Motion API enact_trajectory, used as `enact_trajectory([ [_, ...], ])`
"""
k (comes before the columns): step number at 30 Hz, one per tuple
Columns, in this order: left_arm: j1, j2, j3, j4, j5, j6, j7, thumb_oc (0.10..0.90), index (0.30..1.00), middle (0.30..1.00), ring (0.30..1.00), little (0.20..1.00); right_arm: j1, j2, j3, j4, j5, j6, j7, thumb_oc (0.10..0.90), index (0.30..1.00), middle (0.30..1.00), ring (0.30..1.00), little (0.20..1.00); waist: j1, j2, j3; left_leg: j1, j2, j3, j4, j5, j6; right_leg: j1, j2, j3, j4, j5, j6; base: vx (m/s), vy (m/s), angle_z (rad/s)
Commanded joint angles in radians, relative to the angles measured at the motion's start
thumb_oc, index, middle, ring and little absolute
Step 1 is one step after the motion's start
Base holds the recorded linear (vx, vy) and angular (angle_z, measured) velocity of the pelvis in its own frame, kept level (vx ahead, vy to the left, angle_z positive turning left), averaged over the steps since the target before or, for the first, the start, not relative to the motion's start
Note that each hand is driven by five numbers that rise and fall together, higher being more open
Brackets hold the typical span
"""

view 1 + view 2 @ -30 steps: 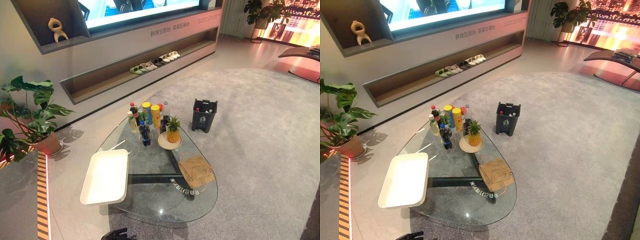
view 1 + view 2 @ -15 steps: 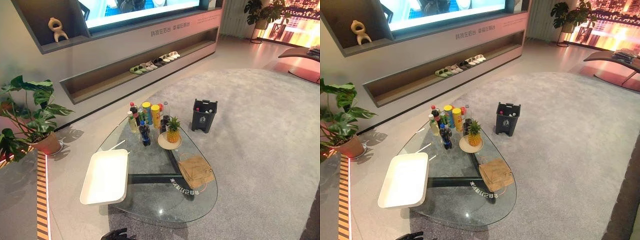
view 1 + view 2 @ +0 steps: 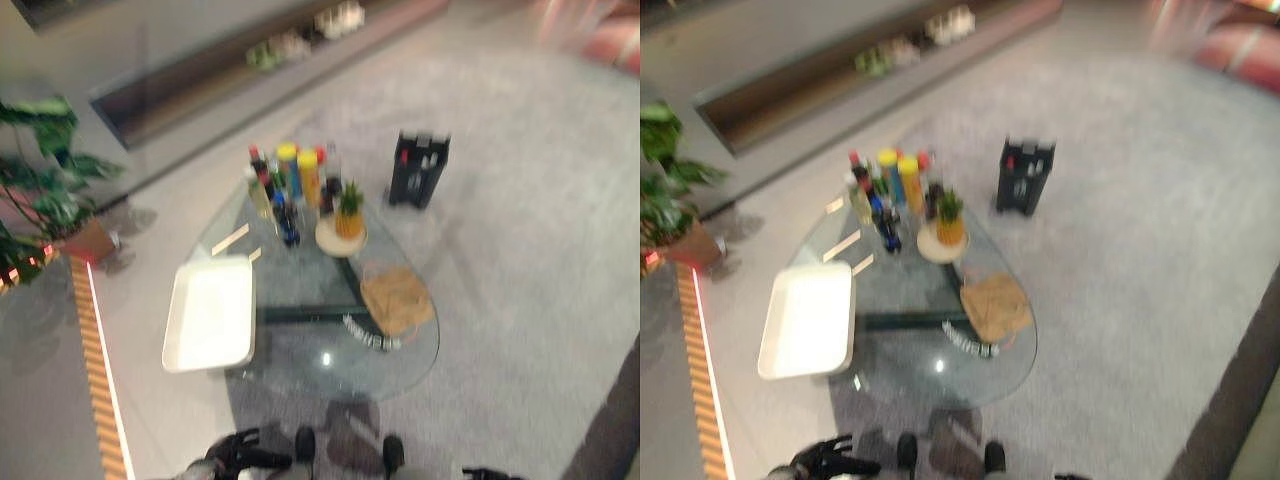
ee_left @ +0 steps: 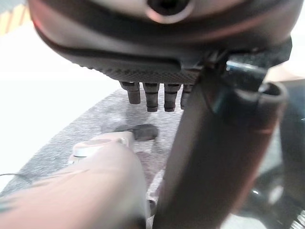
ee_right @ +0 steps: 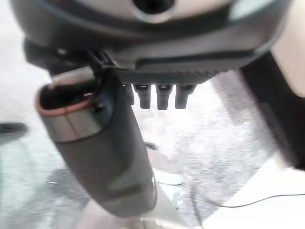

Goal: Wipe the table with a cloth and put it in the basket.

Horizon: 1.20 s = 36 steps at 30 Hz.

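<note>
Glass surface (image 3: 300,360) on grey carpet (image 3: 520,260), carrying a tan folded cloth (image 3: 397,298) near its right edge, untouched. Beside the cloth, toward the far end, a pineapple on a plate (image 3: 343,225), then a cluster of bottles and cans (image 3: 290,185). White tray (image 3: 211,314) overhanging the surface's left edge. Dark basket (image 3: 419,168) standing on the carpet beyond the surface, well apart from the cloth. Left robot hand (image 3: 232,455) low at the near edge, off the surface, fingers (image 4: 151,96) relaxed, empty. Right robot hand (image 5: 157,95) likewise slack, holding nothing
</note>
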State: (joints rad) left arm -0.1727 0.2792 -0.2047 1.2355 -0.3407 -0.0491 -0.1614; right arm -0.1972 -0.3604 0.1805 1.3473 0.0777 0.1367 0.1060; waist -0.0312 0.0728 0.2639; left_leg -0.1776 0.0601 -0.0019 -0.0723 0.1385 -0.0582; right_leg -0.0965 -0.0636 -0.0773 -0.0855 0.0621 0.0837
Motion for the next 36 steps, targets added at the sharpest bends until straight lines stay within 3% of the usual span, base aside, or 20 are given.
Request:
enact_trajectory([
  [1,-0.053,0.032,0.009,-0.018,-0.075,-0.055,0.025,0.8,0.9,0.9,0.9,0.9,-0.028,-0.015,0.046,-0.013,0.019,0.034,-0.014,0.8,0.9,0.9,0.9,0.9,0.024,-0.047,0.074,-0.014,-0.089,0.009,-0.015,-0.062,0.043,-0.109,0.034,0.005,0.008,0.042,-0.003,-0.17,0.0,0.01],
  [8,-0.138,0.07,0.011,-0.066,-0.198,-0.091,0.049,0.8,0.9,0.9,0.9,0.9,-0.082,-0.045,0.092,-0.063,0.087,0.02,-0.047,0.8,0.9,0.9,0.9,0.9,0.037,-0.052,0.176,-0.123,-0.1,-0.012,-0.011,-0.015,0.037,-0.239,0.03,-0.014,0.077,0.043,-0.01,-0.11,-0.01,-0.01],
  [14,-0.171,0.095,0.016,-0.101,-0.242,-0.113,0.06,0.8,0.9,0.9,0.9,0.9,-0.108,-0.071,0.084,-0.103,0.128,-0.026,-0.083,0.8,0.9,0.9,0.9,0.9,0.036,-0.063,0.254,-0.327,-0.129,-0.019,0.221,-0.045,0.034,-0.414,0.021,-0.039,0.267,-0.001,-0.026,-0.14,-0.05,0.04],
  [17,-0.178,0.102,0.015,-0.111,-0.26,-0.108,0.065,0.8,0.9,0.9,0.9,0.9,-0.118,-0.073,0.089,-0.112,0.134,-0.046,-0.108,0.8,0.9,0.9,0.9,0.9,0.036,-0.066,0.256,-0.408,-0.139,-0.024,0.301,-0.063,0.036,-0.485,0.024,-0.039,0.329,-0.019,-0.034,-0.06,-0.052,0.12],
  [26,-0.172,0.102,0.018,-0.142,-0.309,-0.121,0.068,0.8,0.9,0.9,0.9,0.9,-0.135,-0.086,0.072,-0.181,0.118,-0.21,-0.306,0.8,0.9,0.9,0.9,0.9,0.031,-0.058,0.256,-0.628,-0.133,-0.016,0.593,-0.172,0.061,-0.703,0.044,-0.024,0.591,-0.113,-0.073,-0.02,-0.03,0.09],
  [34,-0.16,0.098,0.021,-0.135,-0.328,-0.141,0.064,0.8,0.9,0.9,0.9,0.9,-0.143,-0.091,0.054,-0.204,0.105,-0.254,-0.335,0.8,0.9,0.9,0.9,0.9,0.035,-0.059,0.256,-0.724,-0.115,-0.004,0.728,-0.229,0.062,-0.784,0.043,-0.033,0.743,-0.169,-0.1,-0.03,-0.013,-0.01],
  [35,-0.154,0.098,0.023,-0.13,-0.326,-0.143,0.061,0.8,0.9,0.9,0.9,0.9,-0.14,-0.09,0.057,-0.201,0.11,-0.258,-0.336,0.8,0.9,0.9,0.9,0.9,0.037,-0.059,0.256,-0.718,-0.114,-0.006,0.751,-0.265,0.058,-0.778,0.044,-0.03,0.767,-0.201,-0.094,0.05,-0.011,-0.08],
  [36,-0.153,0.098,0.023,-0.129,-0.327,-0.145,0.06,0.8,0.9,0.9,0.9,0.9,-0.14,-0.09,0.057,-0.201,0.108,-0.262,-0.339,0.8,0.9,0.9,0.9,0.9,0.038,-0.059,0.256,-0.723,-0.113,-0.006,0.757,-0.266,0.056,-0.782,0.043,-0.032,0.773,-0.203,-0.095,0.06,-0.011,-0.02],
])
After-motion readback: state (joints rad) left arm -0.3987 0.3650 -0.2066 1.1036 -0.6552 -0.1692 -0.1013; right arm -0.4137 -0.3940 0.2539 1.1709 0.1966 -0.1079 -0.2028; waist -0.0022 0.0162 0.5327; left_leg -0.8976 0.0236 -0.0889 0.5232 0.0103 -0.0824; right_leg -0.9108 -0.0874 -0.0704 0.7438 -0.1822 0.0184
